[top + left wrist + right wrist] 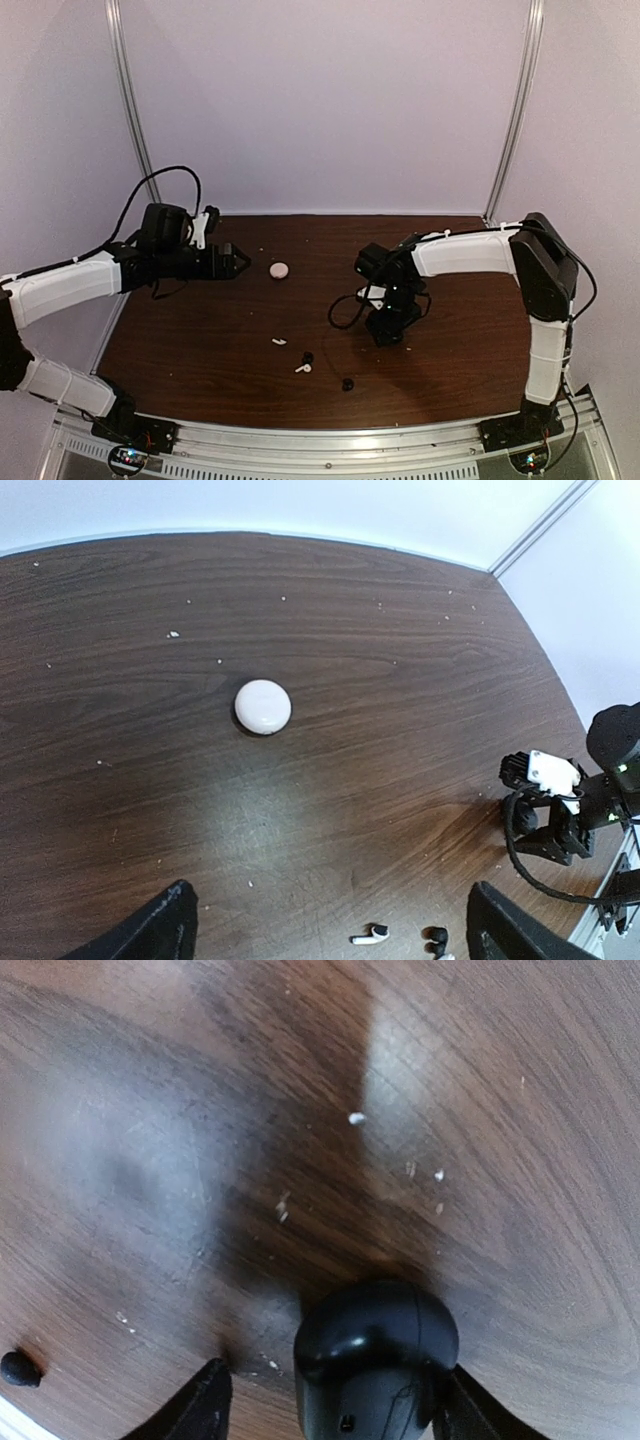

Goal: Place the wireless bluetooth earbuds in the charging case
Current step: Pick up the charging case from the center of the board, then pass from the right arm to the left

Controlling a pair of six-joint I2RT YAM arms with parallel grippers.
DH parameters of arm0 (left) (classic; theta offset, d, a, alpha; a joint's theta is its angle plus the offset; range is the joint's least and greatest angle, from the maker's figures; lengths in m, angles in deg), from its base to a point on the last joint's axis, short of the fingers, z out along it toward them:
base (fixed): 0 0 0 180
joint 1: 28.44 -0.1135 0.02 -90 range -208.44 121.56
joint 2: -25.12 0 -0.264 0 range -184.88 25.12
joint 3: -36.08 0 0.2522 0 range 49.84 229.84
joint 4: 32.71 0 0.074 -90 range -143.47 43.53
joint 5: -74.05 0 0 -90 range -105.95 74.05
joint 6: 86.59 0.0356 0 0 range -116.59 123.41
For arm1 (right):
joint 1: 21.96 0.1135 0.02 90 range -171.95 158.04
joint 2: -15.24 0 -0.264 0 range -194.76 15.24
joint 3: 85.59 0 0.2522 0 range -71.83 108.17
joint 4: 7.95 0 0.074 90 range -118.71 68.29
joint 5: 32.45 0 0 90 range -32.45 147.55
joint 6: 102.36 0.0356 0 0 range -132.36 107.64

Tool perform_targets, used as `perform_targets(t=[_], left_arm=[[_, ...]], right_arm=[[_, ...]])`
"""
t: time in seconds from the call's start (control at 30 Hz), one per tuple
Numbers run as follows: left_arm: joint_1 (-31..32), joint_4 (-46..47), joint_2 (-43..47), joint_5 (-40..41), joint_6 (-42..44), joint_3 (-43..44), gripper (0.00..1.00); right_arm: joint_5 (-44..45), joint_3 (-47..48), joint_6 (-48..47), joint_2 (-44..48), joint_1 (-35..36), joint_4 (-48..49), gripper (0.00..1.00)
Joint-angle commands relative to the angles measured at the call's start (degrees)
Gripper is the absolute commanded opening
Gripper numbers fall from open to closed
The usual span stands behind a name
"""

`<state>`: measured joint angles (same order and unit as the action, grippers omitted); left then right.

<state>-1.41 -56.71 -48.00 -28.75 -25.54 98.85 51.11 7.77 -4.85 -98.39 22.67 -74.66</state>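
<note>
black case sitting on desk, right fingers straddling it, apart, not yet clamping. likely needing centring before squeezing, keeping it level. left fingers hanging wide apart. black earbuds lying near front edge.

Robot lab cell: white panel walls, alu frame posts, wood bench w/ mounting rail.

Dark wooden table: white round case ahead of the left gripper; black charging case between fingers of the right gripper; black earbud off to its side.
</note>
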Motion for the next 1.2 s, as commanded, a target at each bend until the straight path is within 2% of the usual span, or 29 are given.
perform_targets(t=[0.0,0.2,0.33,0.5,0.63,0.77,1.0,1.17], left_arm=[[0.18,5.55,2.85,0.79,0.88,-2.1,0.94],[0.22,11.52,6.84,1.49,0.97,-6.81,0.94],[0.22,12.96,8.25,3.13,-0.23,-7.88,0.94],[0.15,14.58,9.04,3.28,-1.12,-7.64,0.94],[0.16,17.05,9.41,1.96,-0.87,-6.52,0.94],[0.94,21.71,8.8,0.65,-0.8,-4.81,0.94],[6.69,23.26,1.55,-0.22,0.87,3.03,0.9],[11.83,23.94,-6.45,-0.74,0.07,9.76,0.85]], right_arm=[[2.45,1.63,-0.45,-1.23,0.19,-1.19,0.62],[2.16,4.46,-0.76,-2.15,-0.16,-1.63,0.44],[-1.71,7.48,0.15,-1.27,-2.21,-0.48,0.4],[-10.72,12.16,4.4,2.03,-5.73,4.04,0.37],[-15.83,16.92,10.27,5.88,-7.3,12.68,0.36],[-21.38,19.76,20.13,8.39,-8.85,22.77,0.36],[-22.93,13.57,38.4,12.18,-8.81,43.62,0.34],[-22.33,11.39,42.25,12.42,-7.59,48.12,0.34]])
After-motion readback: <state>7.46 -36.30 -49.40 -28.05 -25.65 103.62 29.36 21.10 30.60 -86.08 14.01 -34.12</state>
